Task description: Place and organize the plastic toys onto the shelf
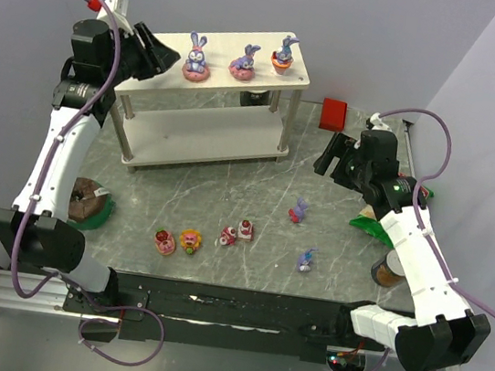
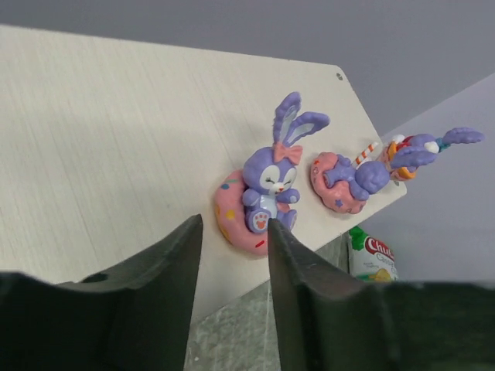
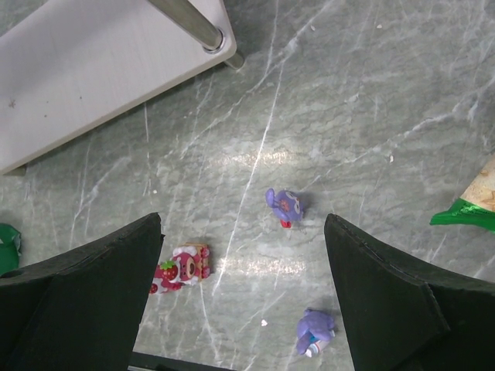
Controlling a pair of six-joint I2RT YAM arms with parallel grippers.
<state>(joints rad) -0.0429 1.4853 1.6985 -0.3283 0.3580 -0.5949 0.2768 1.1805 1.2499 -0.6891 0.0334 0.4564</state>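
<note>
The shelf [image 1: 209, 134] stands at the back of the table. On its top board [image 2: 100, 139] three purple bunnies stand in a row: one on a pink ring [image 2: 263, 197] [image 1: 196, 58], one lying on a pink base [image 2: 352, 176] [image 1: 245, 61], and one on an orange base [image 1: 284, 57]. My left gripper [image 2: 232, 239] [image 1: 159, 58] hovers at the board's left end, open and empty, one fingertip [image 2: 282, 236] right by the first bunny's ring. Two bunnies [image 3: 285, 205] [image 3: 315, 331] and several red and orange sweets [image 1: 228, 236] [image 1: 189, 240] lie on the table. My right gripper [image 3: 244, 232] [image 1: 330, 156] hangs wide open above them.
A brown ring cake on a green plate [image 1: 89, 200] sits at the left. A red block [image 1: 334, 113] lies behind the right arm. A green snack bag [image 1: 367, 223] and a jar [image 1: 390, 266] stand at the right.
</note>
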